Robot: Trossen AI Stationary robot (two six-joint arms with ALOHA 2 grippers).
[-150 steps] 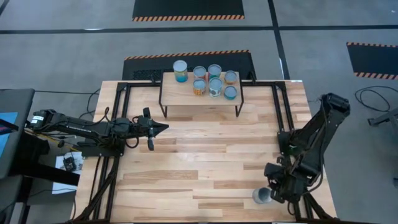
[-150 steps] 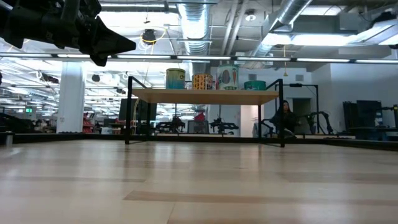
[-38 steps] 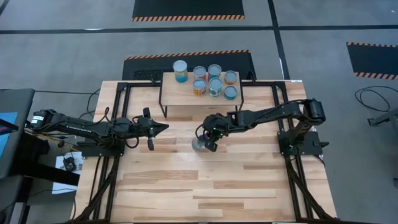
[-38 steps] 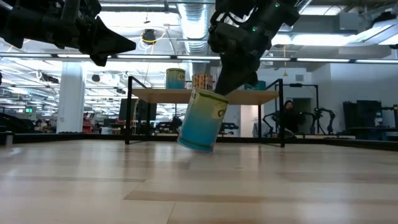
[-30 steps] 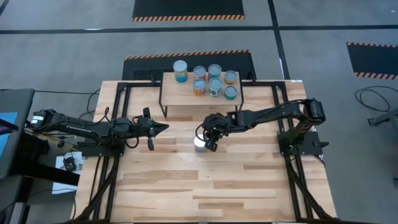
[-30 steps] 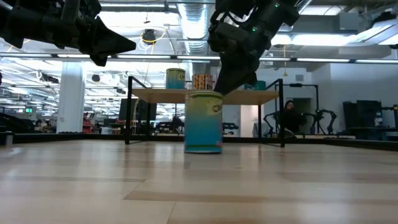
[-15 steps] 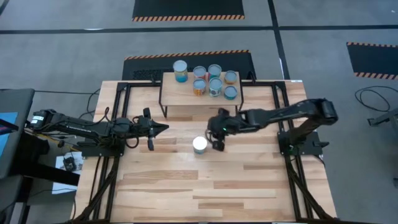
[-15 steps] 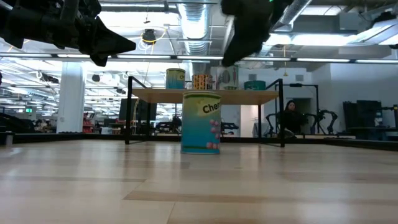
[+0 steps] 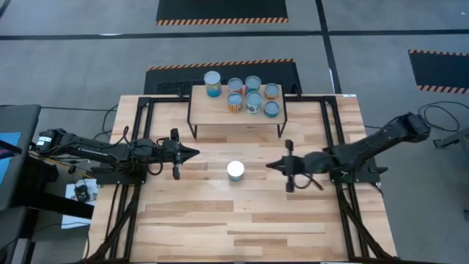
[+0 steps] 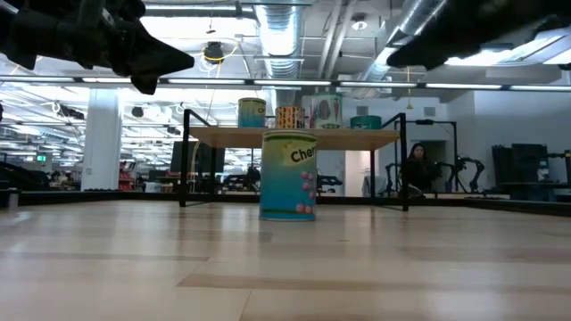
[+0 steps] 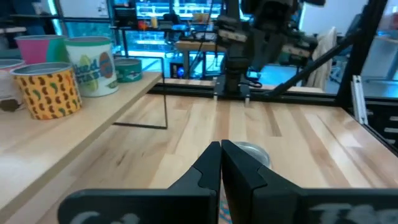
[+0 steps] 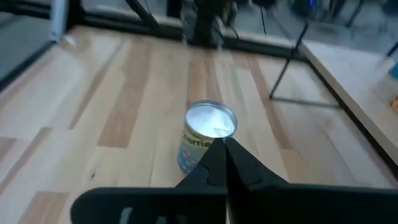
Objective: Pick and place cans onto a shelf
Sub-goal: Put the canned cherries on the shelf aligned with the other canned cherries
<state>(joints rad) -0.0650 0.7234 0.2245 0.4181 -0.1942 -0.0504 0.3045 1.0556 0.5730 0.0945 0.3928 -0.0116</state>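
Seven cans (image 9: 249, 95) sit on the shelf (image 9: 212, 116), one can (image 9: 235, 170) stands on the worktop (image 9: 220, 220) before it, between the shut, empty left claw (image 9: 192, 152) and right claw (image 9: 271, 166).

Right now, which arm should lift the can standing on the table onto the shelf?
Judging by position, left: its gripper sits a little nearer the shelf than the right gripper. Both have shut fingers.

Left gripper (image 9: 195, 153) and right gripper (image 9: 268, 165) both closed, empty, raised well above the table, tips pointing toward each other, well apart.
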